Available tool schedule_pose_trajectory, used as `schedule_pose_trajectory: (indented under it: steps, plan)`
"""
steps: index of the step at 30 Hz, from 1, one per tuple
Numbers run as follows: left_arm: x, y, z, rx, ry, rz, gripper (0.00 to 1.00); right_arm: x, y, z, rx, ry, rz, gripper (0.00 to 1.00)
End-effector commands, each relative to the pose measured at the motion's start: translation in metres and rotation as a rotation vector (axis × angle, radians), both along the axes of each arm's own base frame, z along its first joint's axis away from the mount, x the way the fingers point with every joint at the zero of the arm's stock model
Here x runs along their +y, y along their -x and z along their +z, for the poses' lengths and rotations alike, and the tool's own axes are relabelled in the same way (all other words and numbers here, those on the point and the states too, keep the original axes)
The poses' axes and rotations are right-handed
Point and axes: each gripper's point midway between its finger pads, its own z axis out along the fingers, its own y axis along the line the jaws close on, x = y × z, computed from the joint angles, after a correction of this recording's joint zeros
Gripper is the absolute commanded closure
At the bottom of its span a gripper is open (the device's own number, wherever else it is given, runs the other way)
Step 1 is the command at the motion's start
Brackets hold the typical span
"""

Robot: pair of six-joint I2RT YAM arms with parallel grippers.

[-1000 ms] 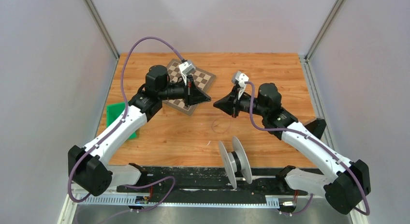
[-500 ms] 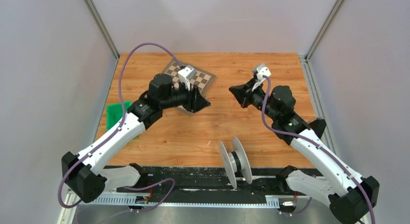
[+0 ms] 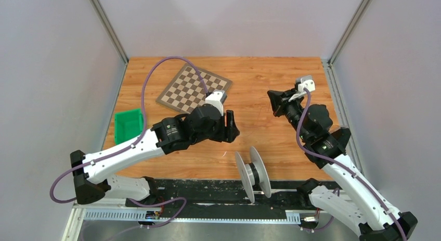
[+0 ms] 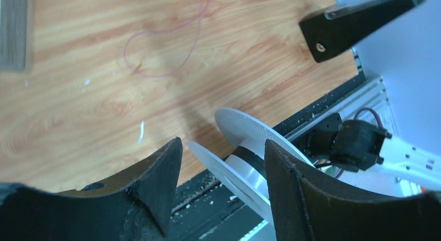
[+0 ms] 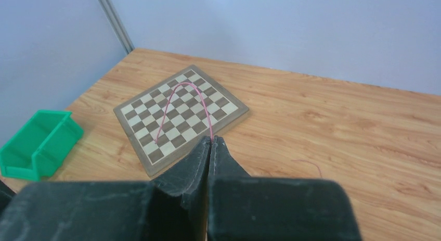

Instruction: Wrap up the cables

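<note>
Cable [image 5: 182, 84] pinched in right tool [image 5: 212, 140], chessboard [image 5: 179, 116] and green bin [image 5: 39, 142] beyond.

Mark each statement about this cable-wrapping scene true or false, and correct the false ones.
1. The right pincer is shut on a thin pink cable. True.
2. The left pincer grips the spool. False: its jaws stand open and hold nothing; the spool lies beyond them.
3. The green bin rests on the chessboard. False: it sits on the table, apart from the board.
4. The spool stands on its rims at the near edge of the table. True.
</note>
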Motion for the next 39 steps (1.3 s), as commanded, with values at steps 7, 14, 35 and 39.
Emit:
schedule_pose_trajectory:
  steps: [7,14,35,39]
  plan:
    - [-0.007,0.03,-0.033,0.39,0.071,0.265,0.33,-0.019,0.01,-0.007,-0.028,0.013,-0.057,1.0]
    - [-0.044,0.061,-0.046,0.498,0.095,0.169,0.33,-0.024,0.009,-0.01,-0.032,0.038,-0.074,1.0]
    - [-0.004,0.01,-0.014,-0.001,-0.23,0.074,1.0,-0.02,0.022,0.0,-0.074,0.049,-0.013,1.0]
    - [0.013,-0.02,0.011,-0.239,-0.3,0.002,1.0,-0.002,0.032,-0.01,-0.07,0.075,0.109,1.0]
